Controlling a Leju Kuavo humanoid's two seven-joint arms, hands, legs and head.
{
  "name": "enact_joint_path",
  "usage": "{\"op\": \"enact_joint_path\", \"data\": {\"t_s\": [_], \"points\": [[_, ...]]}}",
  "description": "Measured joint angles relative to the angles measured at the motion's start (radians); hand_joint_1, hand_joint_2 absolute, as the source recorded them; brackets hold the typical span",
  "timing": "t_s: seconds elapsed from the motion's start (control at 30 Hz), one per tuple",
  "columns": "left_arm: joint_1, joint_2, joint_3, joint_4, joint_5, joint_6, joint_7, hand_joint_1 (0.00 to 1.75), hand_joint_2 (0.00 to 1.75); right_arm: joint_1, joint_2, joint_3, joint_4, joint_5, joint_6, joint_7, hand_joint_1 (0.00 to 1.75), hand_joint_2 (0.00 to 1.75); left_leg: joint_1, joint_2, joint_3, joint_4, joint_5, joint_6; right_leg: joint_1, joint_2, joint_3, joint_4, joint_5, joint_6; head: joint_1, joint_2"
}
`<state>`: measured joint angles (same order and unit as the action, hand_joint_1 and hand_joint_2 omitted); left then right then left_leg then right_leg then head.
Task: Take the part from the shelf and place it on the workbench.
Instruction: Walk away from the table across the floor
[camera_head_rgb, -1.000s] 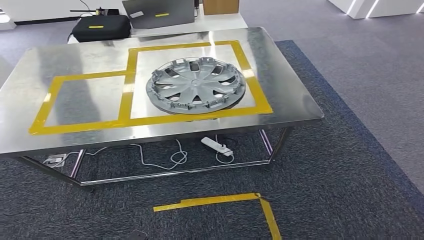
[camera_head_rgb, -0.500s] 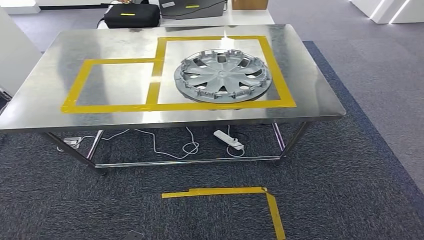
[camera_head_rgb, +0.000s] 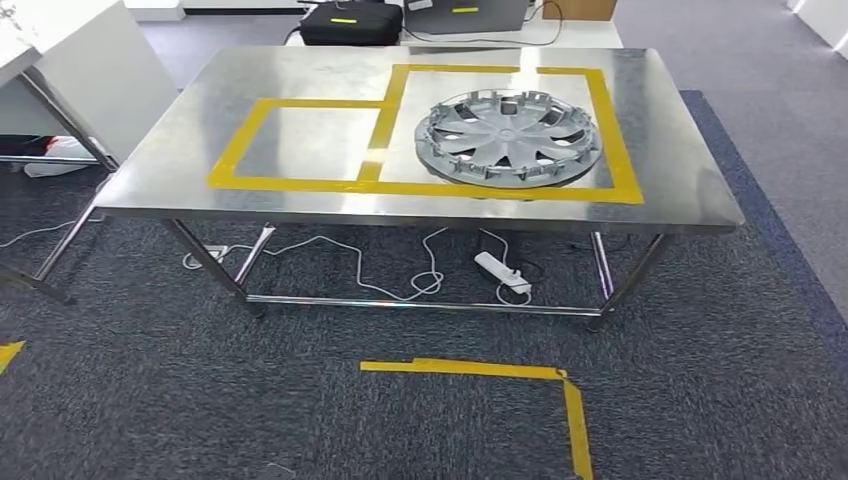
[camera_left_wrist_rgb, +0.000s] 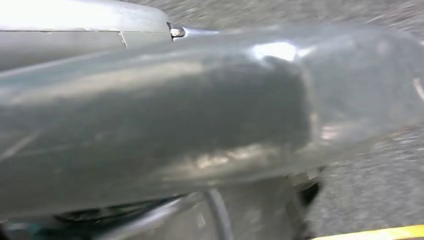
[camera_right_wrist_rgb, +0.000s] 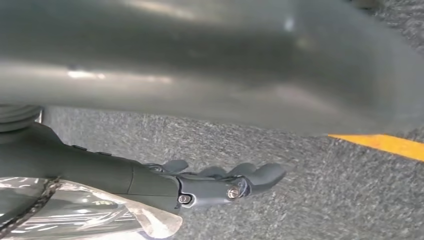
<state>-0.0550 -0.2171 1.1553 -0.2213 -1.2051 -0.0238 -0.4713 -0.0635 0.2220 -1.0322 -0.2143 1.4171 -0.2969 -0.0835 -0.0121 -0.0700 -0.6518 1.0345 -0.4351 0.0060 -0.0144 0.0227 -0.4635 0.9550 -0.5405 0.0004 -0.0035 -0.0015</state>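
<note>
part (camera_head_rgb: 507, 138): grey wheel cover, lying flat on the workbench (camera_head_rgb: 300, 70), inside the bigger yellow tape box (camera_head_rgb: 610, 120), right side of the top. its near edge sits over the front tape line.
small tape box (camera_head_rgb: 300, 140): just left of the big 1, shares a side w/ it.
under the bench: white power strip (camera_head_rgb: 502, 272) + loose white cables (camera_head_rgb: 380, 270) on the dark carpet.
floor: yellow tape corner (camera_head_rgb: 520, 385) in front of the bench.
behind the bench: black case (camera_head_rgb: 350, 22) and a grey laptop-ish thing (camera_head_rgb: 465, 15) on another table.
right hand (camera_right_wrist_rgb: 220, 182): hanging over the carpet, fingers a bit apart and lightly curved, nothing in it.
left hand: wrist view is all blur, can't tell.
vs 0.5 s ago: whole pic slid right, so cam turned left, not the stuff moving. part in the same spot in its box. a white table (camera_head_rgb: 70, 50) now at far left.
</note>
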Motion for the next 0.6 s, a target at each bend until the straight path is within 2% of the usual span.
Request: {"op": "enact_joint_path", "data": {"t_s": [0.07, 0.1, 0.13, 0.17, 0.2, 0.23, 0.27, 0.3, 0.33, 0.37, 0.4, 0.43, 0.47, 0.5, 0.57, 0.6], "points": [[0.004, 0.001, -0.002, 0.0, -0.013, 0.003, 0.002, 0.0, 0.0, 0.004, 0.001, 0.0, 0.001, -0.001, 0.001, 0.003, 0.0, 0.0, 0.009, 0.042, -0.023, 0.109, -0.109, -0.014, 0.0, -0.031, -0.021, 0.001, 0.018, -0.008, -0.008, 0.0], [0.004, 0.001, -0.005, 0.0, -0.022, 0.004, 0.003, 0.0, 0.0, 0.006, 0.001, 0.0, 0.001, -0.002, 0.003, 0.007, 0.0, 0.0, 0.015, 0.052, -0.032, 0.177, -0.15, -0.021, 0.0, -0.049, -0.031, 0.002, 0.027, -0.008, -0.009, 0.0], [0.004, 0.001, -0.009, 0.0, -0.032, 0.007, 0.005, 0.0, 0.0, 0.008, 0.001, 0.0, 0.001, -0.005, 0.006, 0.012, 0.0, 0.0, 0.021, 0.057, -0.034, 0.231, -0.164, -0.027, 0.0, -0.067, -0.042, 0.004, 0.036, -0.007, -0.009, 0.0], [0.006, 0.001, -0.014, 0.0, -0.043, 0.009, 0.008, 0.0, 0.0, 0.009, 0.001, -0.001, 0.001, -0.008, 0.008, 0.017, 0.0, 0.0, 0.027, 0.06, -0.024, 0.26, -0.153, -0.034, 0.0, -0.084, -0.056, 0.009, 0.045, -0.005, -0.009, 0.0], [0.008, 0.001, -0.02, 0.0, -0.052, 0.01, 0.01, 0.0, 0.0, 0.008, 0.001, -0.001, 0.001, -0.011, 0.01, 0.02, 0.0, 0.0, 0.033, 0.063, 0.0, 0.254, -0.123, -0.039, -0.001, -0.099, -0.07, 0.014, 0.054, -0.001, -0.009, 0.0], [0.01, 0.001, -0.026, 0.0, -0.06, 0.011, 0.012, 0.0, 0.0, 0.008, 0.001, -0.001, 0.001, -0.014, 0.01, 0.023, 0.0, 0.0, 0.037, 0.072, 0.042, 0.212, -0.091, -0.043, -0.002, -0.112, -0.086, 0.022, 0.061, 0.003, -0.009, 0.0], [0.011, 0.0, -0.033, 0.0, -0.065, 0.012, 0.013, 0.0, 0.0, 0.008, 0.001, -0.001, 0.001, -0.016, 0.011, 0.024, 0.0, 0.0, 0.039, 0.09, 0.096, 0.146, -0.074, -0.045, -0.003, -0.124, -0.1, 0.03, 0.067, 0.009, -0.01, 0.0], [0.01, -0.001, -0.038, 0.0, -0.068, 0.012, 0.013, 0.0, 0.0, 0.008, 0.001, -0.001, 0.001, -0.017, 0.011, 0.024, 0.0, 0.0, 0.037, 0.108, 0.149, 0.07, -0.075, -0.043, -0.003, -0.135, -0.111, 0.036, 0.073, 0.015, -0.011, 0.0], [0.01, -0.003, -0.042, 0.0, -0.07, 0.013, 0.013, 0.0, 0.0, 0.008, 0.001, -0.001, 0.001, -0.017, 0.011, 0.024, 0.0, 0.0, 0.034, 0.122, 0.188, 0.005, -0.087, -0.039, -0.003, -0.146, -0.119, 0.041, 0.08, 0.022, -0.011, 0.0], [0.009, -0.004, -0.045, 0.0, -0.073, 0.013, 0.013, 0.0, 0.0, 0.007, 0.001, -0.001, 0.001, -0.017, 0.011, 0.024, 0.0, 0.0, 0.029, 0.129, 0.208, -0.035, -0.101, -0.032, -0.003, -0.156, -0.124, 0.043, 0.088, 0.029, -0.012, 0.0], [0.01, -0.005, -0.047, 0.0, -0.075, 0.013, 0.014, 0.0, 0.0, 0.006, 0.001, -0.001, 0.001, -0.017, 0.011, 0.025, 0.0, 0.0, 0.025, 0.125, 0.208, -0.054, -0.106, -0.024, -0.004, -0.166, -0.128, 0.044, 0.097, 0.036, -0.012, 0.0], [0.013, -0.005, -0.049, 0.0, -0.078, 0.013, 0.015, 0.0, 0.0, 0.005, 0.001, -0.001, 0.001, -0.017, 0.011, 0.025, 0.0, 0.0, 0.024, 0.118, 0.199, -0.058, -0.102, -0.013, -0.007, -0.167, -0.133, 0.044, 0.102, 0.044, -0.012, 0.0], [0.017, -0.005, -0.051, 0.0, -0.081, 0.014, 0.016, 0.0, 0.0, 0.005, 0.001, -0.001, 0.001, -0.018, 0.012, 0.026, 0.0, 0.0, 0.023, 0.111, 0.187, -0.059, -0.094, -0.003, -0.01, -0.147, -0.14, 0.051, 0.09, 0.051, -0.012, 0.0], [0.02, -0.005, -0.052, 0.0, -0.085, 0.014, 0.017, 0.0, 0.0, 0.006, 0.001, -0.001, 0.002, -0.018, 0.012, 0.027, 0.0, 0.0, 0.023, 0.103, 0.174, -0.06, -0.083, 0.009, -0.012, -0.118, -0.149, 0.071, 0.059, 0.055, -0.011, 0.0], [0.02, -0.006, -0.057, 0.0, -0.091, 0.015, 0.017, 0.0, 0.0, 0.013, 0.001, -0.002, 0.002, -0.02, 0.012, 0.027, 0.0, 0.0, 0.019, 0.085, 0.143, -0.061, -0.056, 0.027, -0.01, -0.049, -0.175, 0.167, -0.045, 0.054, -0.009, 0.0], [0.019, -0.007, -0.059, 0.0, -0.094, 0.015, 0.017, 0.0, 0.0, 0.016, 0.001, -0.003, 0.002, -0.021, 0.012, 0.027, 0.0, 0.0, 0.014, 0.073, 0.126, -0.06, -0.042, 0.032, -0.006, -0.034, -0.188, 0.232, -0.09, 0.05, -0.008, 0.0]]}}
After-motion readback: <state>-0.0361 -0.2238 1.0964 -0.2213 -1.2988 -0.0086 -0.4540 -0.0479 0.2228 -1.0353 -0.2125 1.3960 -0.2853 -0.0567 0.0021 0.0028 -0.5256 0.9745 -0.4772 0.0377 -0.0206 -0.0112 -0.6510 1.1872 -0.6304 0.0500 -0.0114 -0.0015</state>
